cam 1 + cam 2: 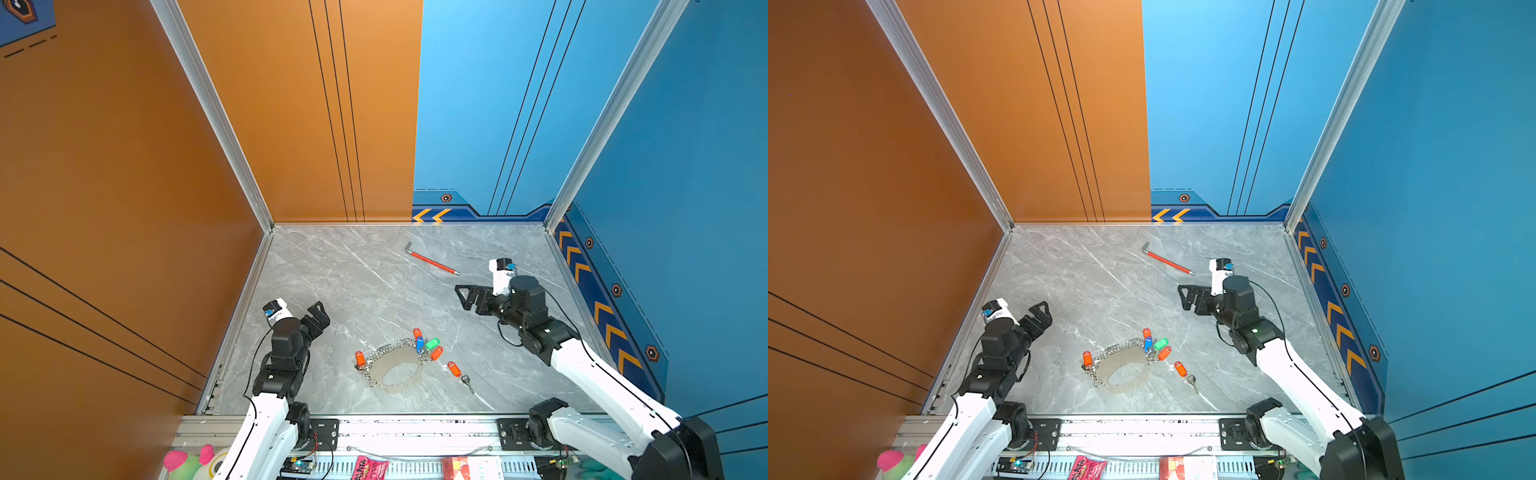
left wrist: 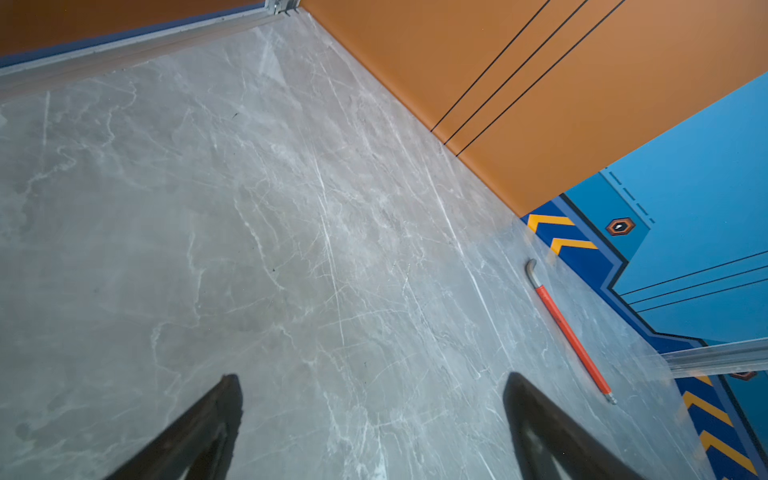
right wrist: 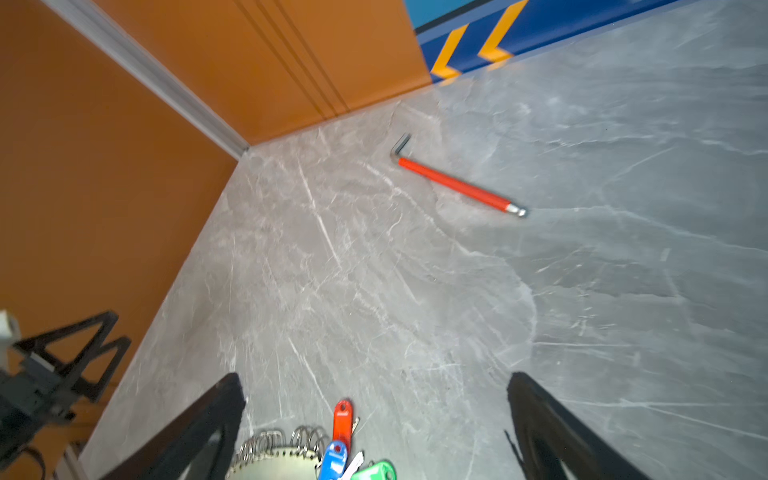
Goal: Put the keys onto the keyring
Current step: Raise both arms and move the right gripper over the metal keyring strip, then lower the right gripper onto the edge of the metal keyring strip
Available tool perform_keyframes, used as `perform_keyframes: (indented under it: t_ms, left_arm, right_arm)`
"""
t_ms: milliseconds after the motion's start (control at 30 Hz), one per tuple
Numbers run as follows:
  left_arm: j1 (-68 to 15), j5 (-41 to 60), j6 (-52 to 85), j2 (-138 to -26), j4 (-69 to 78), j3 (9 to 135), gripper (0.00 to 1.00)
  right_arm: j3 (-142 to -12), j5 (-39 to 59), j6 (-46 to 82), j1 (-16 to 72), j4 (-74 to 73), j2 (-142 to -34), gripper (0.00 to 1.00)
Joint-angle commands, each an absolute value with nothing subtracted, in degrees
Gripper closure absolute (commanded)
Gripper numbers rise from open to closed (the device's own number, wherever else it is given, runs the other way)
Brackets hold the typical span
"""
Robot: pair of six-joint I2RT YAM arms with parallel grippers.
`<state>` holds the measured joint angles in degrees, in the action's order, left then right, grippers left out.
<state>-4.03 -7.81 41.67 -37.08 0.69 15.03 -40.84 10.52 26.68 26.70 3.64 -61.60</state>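
Both top views: most keys (image 1: 426, 345) seem hooked on keyring (image 1: 379, 369), one orange-tagged key (image 1: 454, 368) lies loose; left tool (image 1: 319, 313), right tool (image 1: 463, 296) open, empty.

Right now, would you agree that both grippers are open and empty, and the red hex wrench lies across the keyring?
Not quite: the hex wrench lies alone near the back wall, apart from the keyring, as both top views show. The left gripper and right gripper are open and empty.

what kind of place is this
Likely a robot test booth: left arm and right arm mounted on a metal rail, a marble-look tabletop walled by an orange panel and a blue panel, a keyring and wrench laid out.
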Motion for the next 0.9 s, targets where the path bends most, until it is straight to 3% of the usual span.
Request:
perform_keyframes:
  t_ms: [0,167,400,633,867]
  left_arm:
    - [-3.7,-9.5,41.2,-39.8,-4.6,20.6,0.02]
    - [-3.5,-12.3,37.7,-42.8,-19.8,29.3,0.02]
    - [-1.0,-13.0,40.8,-39.4,-18.0,24.2,0.02]
    - [-1.4,-8.4,35.3,-39.0,-12.8,22.2,0.02]
    - [-2.5,-8.9,30.9,-39.2,-11.3,20.8,0.02]
  right_arm:
    - [-45.8,2.1,22.0,35.7,12.7,-66.4,0.0]
    - [-52.3,-6.2,20.7,47.8,19.7,-75.8,0.03]
    - [-58.0,-10.7,22.8,56.5,28.0,-84.2,0.09]
    - [-63.5,-11.9,25.0,60.0,30.7,-92.2,0.16]
    - [-73.9,-9.4,26.8,60.2,37.5,-102.9,0.36]
